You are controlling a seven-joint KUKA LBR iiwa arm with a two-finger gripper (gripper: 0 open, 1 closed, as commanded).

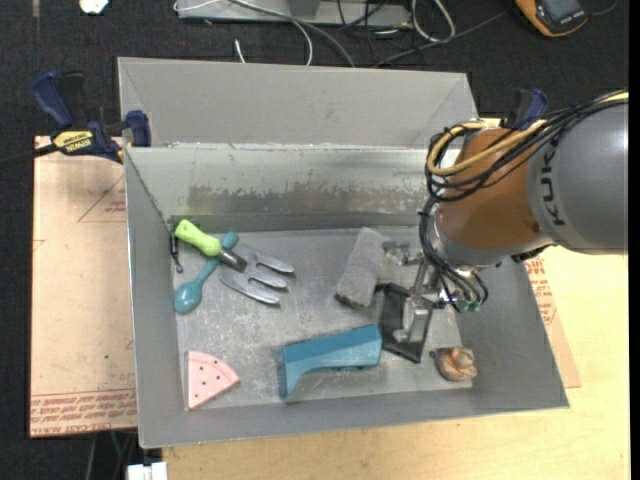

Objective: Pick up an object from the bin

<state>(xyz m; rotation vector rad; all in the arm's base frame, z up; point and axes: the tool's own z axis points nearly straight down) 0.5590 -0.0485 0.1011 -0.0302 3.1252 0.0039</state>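
The arm (565, 178) is brought in from the right, its orange cover (490, 208) wrapped in looped cables, and the wrist is turned steeply down into the bin (300, 183). The gripper (404, 330) is lowered close to the floor, just beside the right end of a blue L-shaped plastic piece (330, 356). Whether it is spread or pressed together cannot be told, since dark parts overlap there.

The blue piece is laid flat, its long axis running left to right and rising slightly toward the gripper (the short leg points at the near wall from its left end).

A grey block (358, 268) is seen just above the blue piece's right end. A small brown lump (457, 364) lies to its right, beyond the gripper. A pink wedge with holes (207, 378) is set well to its left, and a green-handled garden fork (240, 260) and a blue spoon (195, 288) lie up and left. Bare floor is left directly above the blue piece's left half, and only a narrow strip below it before the near wall.
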